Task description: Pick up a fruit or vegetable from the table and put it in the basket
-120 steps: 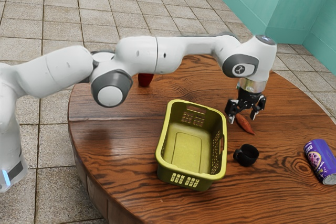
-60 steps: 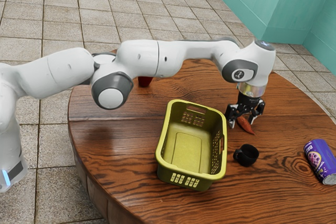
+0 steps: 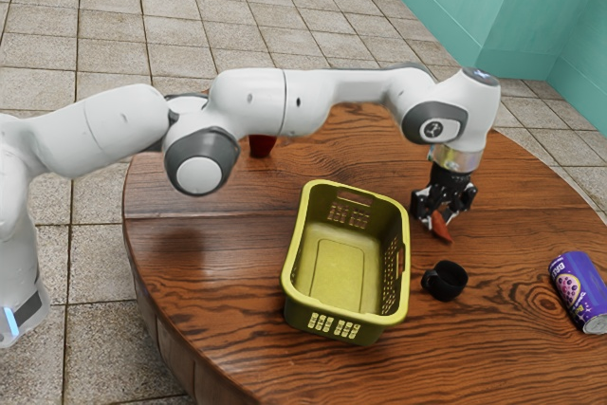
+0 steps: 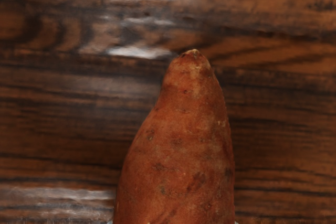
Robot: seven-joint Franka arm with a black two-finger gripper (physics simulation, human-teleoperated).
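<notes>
A round bench (image 3: 218,282) of glossy brown wood, with dark, wavy grain. On it stands an empty olive-green plastic basket (image 3: 299,312) with slotted walls. Just beside the basket, toward the exterior view's right, is a small black mug (image 3: 450,282). Farther right, a purple can (image 3: 575,289) lies on its side. Beyond the basket is a red object (image 3: 262,145), partly hidden.

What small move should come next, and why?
I'd try a short, straight lift: the gripper looks closed on the sweet potato, which is still down by the table, and the basket has raised walls to clear.
</notes>
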